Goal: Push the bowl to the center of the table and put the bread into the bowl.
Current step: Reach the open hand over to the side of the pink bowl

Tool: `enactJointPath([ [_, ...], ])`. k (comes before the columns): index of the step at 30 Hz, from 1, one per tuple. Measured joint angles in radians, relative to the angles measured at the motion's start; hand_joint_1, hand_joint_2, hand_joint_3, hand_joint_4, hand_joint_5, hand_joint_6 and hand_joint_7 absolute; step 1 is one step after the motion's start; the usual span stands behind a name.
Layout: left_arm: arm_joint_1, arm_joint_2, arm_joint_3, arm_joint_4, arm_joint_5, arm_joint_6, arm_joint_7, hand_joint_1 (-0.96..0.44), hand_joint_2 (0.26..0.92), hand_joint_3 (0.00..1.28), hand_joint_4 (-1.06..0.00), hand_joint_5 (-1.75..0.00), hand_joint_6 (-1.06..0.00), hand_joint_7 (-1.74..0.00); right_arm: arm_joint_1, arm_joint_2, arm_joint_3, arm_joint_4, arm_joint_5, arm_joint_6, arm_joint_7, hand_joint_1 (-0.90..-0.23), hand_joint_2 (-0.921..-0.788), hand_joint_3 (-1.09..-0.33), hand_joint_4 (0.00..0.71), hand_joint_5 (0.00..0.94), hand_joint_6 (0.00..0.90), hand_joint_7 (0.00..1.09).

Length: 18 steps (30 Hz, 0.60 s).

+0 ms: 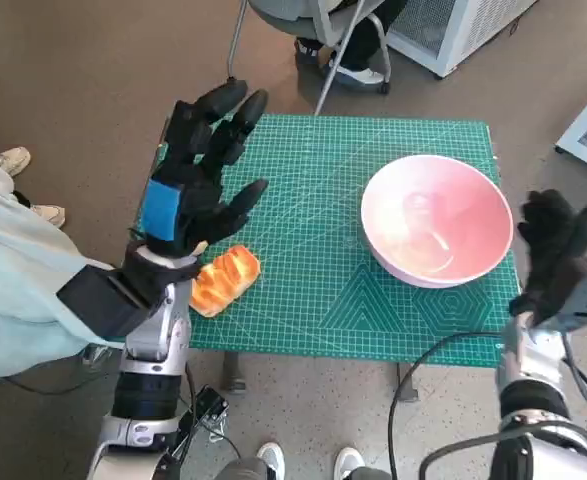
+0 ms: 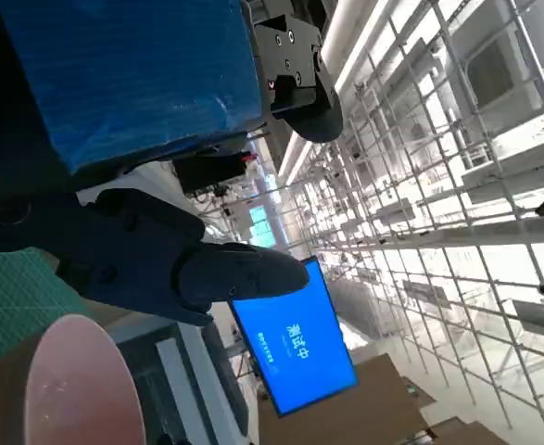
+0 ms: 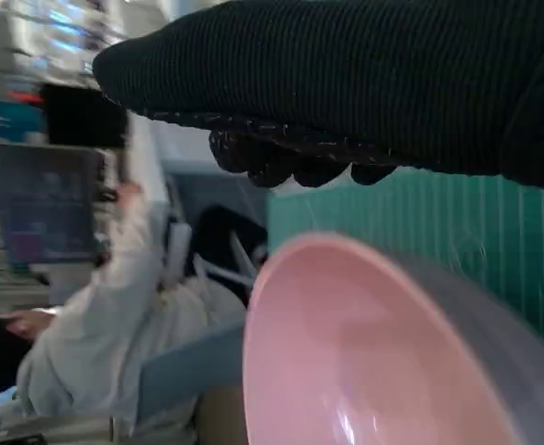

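The pink bowl (image 1: 436, 220) stands empty on the right part of the green mat (image 1: 313, 190); its rim also shows in the left wrist view (image 2: 68, 380) and it fills the right wrist view (image 3: 364, 352). The orange-brown bread (image 1: 224, 280) lies near the mat's front left edge. My left hand (image 1: 198, 170) hovers raised above the mat's left side, fingers spread, holding nothing, just beyond the bread. My gloved right hand (image 1: 553, 250) is held up beside the bowl's right rim, off the table's right edge, fingers (image 3: 290, 158) apart and empty.
A chair and a person's feet (image 1: 358, 70) stand beyond the table's far edge. A person in pale clothes (image 1: 13, 290) sits at the left. White cabinets (image 1: 453, 30) are at the back right. A black cable (image 1: 443, 360) hangs below the front edge.
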Motion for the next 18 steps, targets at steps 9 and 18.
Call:
enactJointPath([
  [9,0.017,0.019,0.015,-0.005,0.000,0.005,-0.001,-0.46,0.921,0.23,-0.34,-0.04,-0.14,-0.62,-0.063,0.049,-0.009,0.006,0.016,0.071,0.015,-0.535,-0.921,-0.875,0.248,0.000,0.146,0.46],
  [18,0.044,0.034,0.027,-0.044,0.000,0.015,0.000,-0.47,0.921,0.22,-0.36,-0.03,-0.17,-0.55,-0.111,0.103,-0.047,0.011,0.051,0.128,0.055,-0.534,-0.921,-0.880,0.226,0.000,0.147,0.47],
])
